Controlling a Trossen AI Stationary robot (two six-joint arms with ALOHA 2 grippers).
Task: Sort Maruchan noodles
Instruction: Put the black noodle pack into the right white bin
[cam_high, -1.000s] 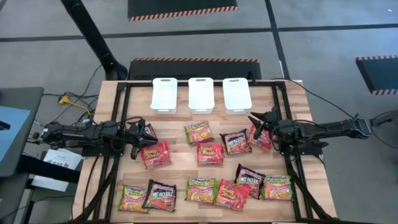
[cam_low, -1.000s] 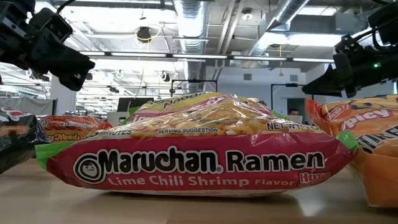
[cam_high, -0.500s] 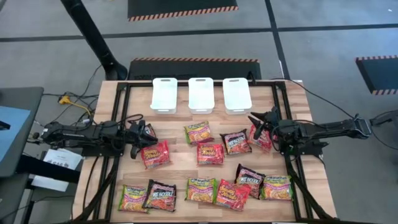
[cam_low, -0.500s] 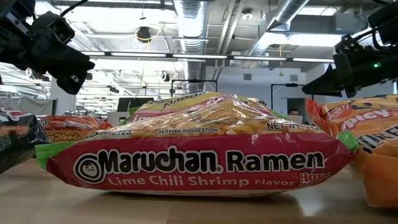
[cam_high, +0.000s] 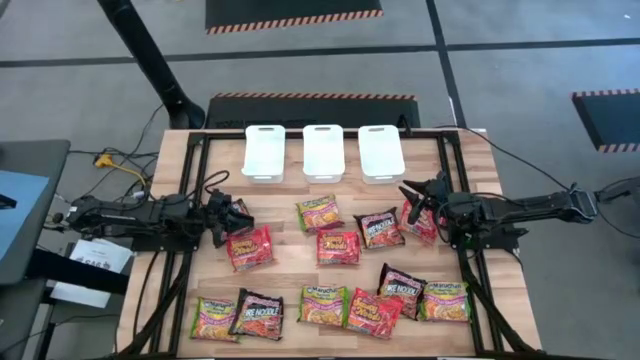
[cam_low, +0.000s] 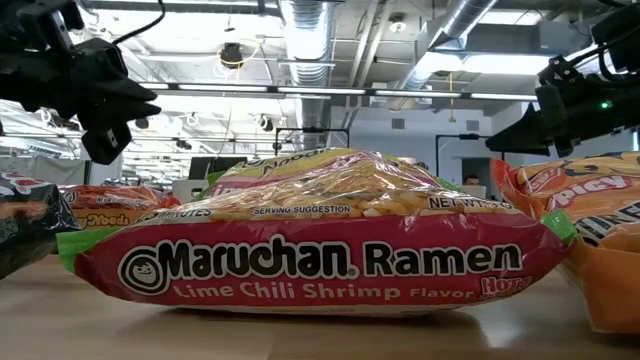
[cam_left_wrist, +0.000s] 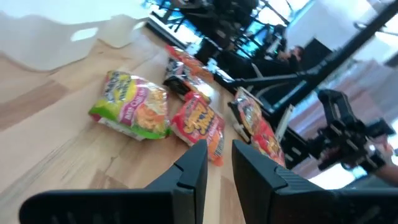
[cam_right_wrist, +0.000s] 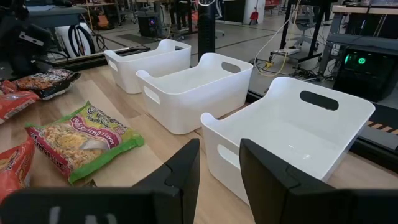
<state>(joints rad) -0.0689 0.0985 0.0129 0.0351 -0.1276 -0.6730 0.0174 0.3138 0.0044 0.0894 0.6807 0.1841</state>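
Observation:
Several Maruchan noodles packets lie flat on the wooden table (cam_high: 470, 160). A red one (cam_high: 249, 247) lies beside my left gripper (cam_high: 238, 217). A green-yellow one (cam_high: 319, 213), a red one (cam_high: 338, 246) and a black one (cam_high: 379, 228) lie mid-table. A row lies along the near edge, among them a lime packet (cam_low: 320, 240). My left gripper (cam_left_wrist: 219, 147) hovers level above the table, open by a narrow gap with nothing between its fingers. My right gripper (cam_high: 408, 196) hangs over a red packet (cam_high: 422, 224) and faces the bins. It (cam_right_wrist: 219, 144) is open and holds nothing.
Three white bins (cam_high: 265, 152) (cam_high: 323, 151) (cam_high: 381, 152) stand in a row at the table's far edge; the right wrist view shows their insides bare (cam_right_wrist: 292, 134). A black frame (cam_high: 200, 150) runs around the table. Bare wood lies between the bins and the packets.
My left gripper has rolled about its own pointing line while staying where it was; in the low view its fingers now stand at a different slant. No packet has moved.

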